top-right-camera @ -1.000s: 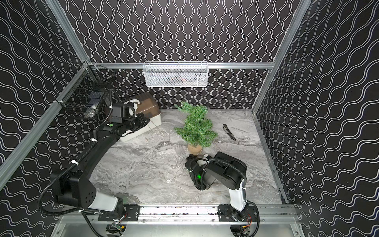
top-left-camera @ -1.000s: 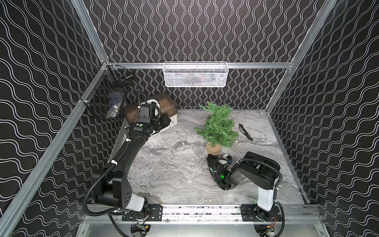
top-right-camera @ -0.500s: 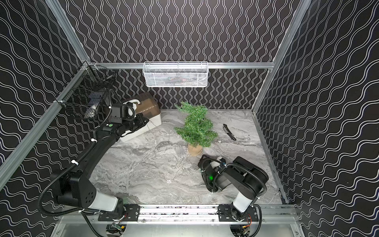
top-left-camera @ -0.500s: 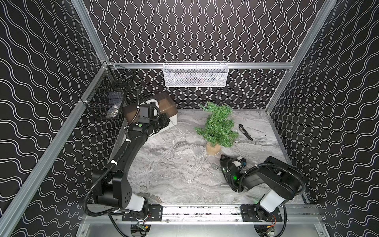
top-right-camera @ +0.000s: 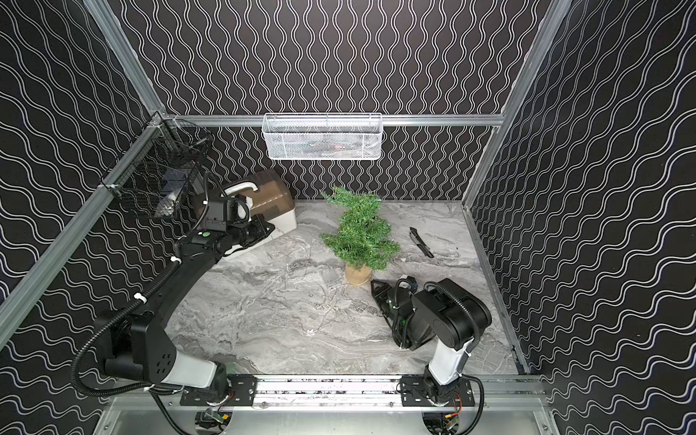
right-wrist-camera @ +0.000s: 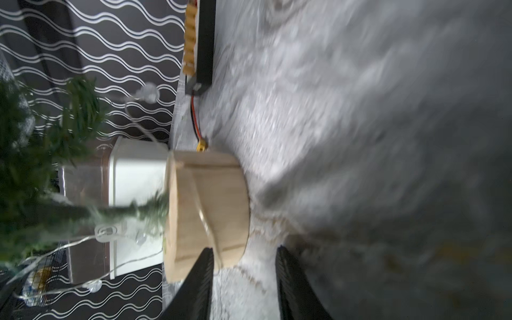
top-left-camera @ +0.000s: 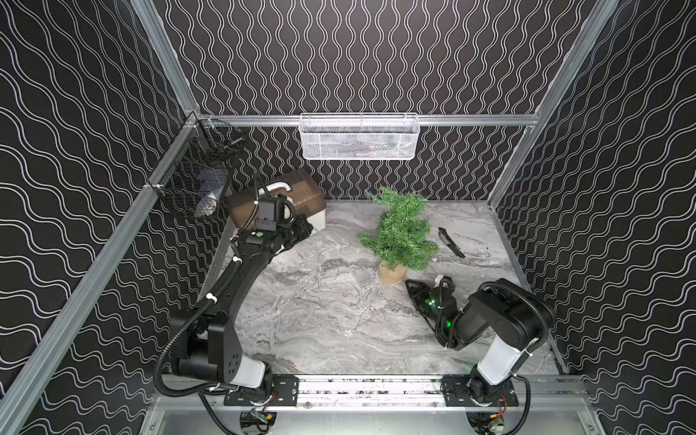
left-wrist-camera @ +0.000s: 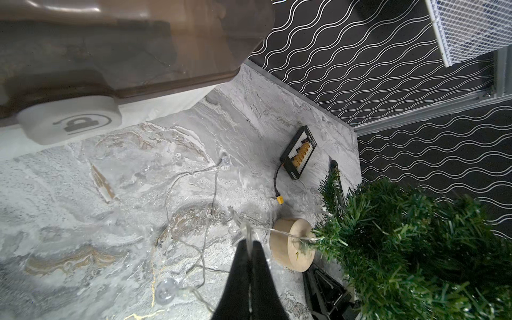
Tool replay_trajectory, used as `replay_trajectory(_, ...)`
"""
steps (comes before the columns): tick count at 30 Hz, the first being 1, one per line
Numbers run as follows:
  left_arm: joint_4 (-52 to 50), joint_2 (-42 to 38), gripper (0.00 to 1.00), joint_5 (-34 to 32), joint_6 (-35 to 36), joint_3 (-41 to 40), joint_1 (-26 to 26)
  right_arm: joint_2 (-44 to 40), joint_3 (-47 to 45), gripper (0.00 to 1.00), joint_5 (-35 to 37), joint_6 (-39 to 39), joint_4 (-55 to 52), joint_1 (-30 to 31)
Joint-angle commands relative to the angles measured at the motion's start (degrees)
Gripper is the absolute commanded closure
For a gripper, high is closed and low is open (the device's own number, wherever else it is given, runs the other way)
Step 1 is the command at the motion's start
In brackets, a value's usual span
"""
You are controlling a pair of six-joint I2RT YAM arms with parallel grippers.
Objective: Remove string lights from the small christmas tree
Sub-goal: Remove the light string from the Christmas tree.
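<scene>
1. Left gripper (left-wrist-camera: 250, 245): clenched on the string lights (left-wrist-camera: 165, 288). In the left wrist view, one strand with a bulb is pinched at the tips
2. Held strand: its long axis runs from those tips straight across to the lower branches of the small christmas tree (top-left-camera: 400, 233), just above the tan base (left-wrist-camera: 291, 249). It appears taut. The other wire lies in loose loops on the marble table (top-left-camera: 320, 350) between the two arms
3. Right gripper (right-wrist-camera: 245, 271): released, holding nothing. The jaws stand apart just beside the base, on the side facing the robot. Whether one finger (right-wrist-camera: 202, 279) touches the base cannot be told
4. Nearer arm: the right arm sits next to the tree. The left arm is well apart from it, by the storage box (top-left-camera: 301, 196)
5. Judgement: pulling the left arm away along the strand axis would likely drag the tree unless the right gripper braces the base
</scene>
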Motion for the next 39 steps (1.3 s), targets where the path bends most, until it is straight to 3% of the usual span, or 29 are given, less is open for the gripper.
replay_trajectory(1, 0.5, -0.6, 1.00, -0.3, 1.2, 0.3, 0.0, 0.5, 0.5, 0.61, -9.3, -3.1, 0.7, -4.5)
replay_trajectory(10, 0.3, -0.1, 1.00, -0.7, 1.5, 0.7, 0.0, 4.7, 8.4, 0.60, -30.6, -6.8, 0.3, -16.6)
replay_trajectory(15, 0.2, 0.6, 1.00, -0.9, 1.5, 1.3, 0.0, 8.3, 15.7, 0.60, -37.1, -9.9, -2.8, -17.6)
replay_trajectory(30, 1.2, 1.0, 1.00, 0.0, 0.6, 1.2, -0.1, 9.8, 29.4, 0.60, -40.7, -20.1, -18.7, -17.4)
replay_trajectory(39, 1.5, 0.8, 1.00, 0.2, 0.2, 0.7, -0.1, 11.8, 32.0, 0.62, -41.4, -20.9, -20.2, -17.0)
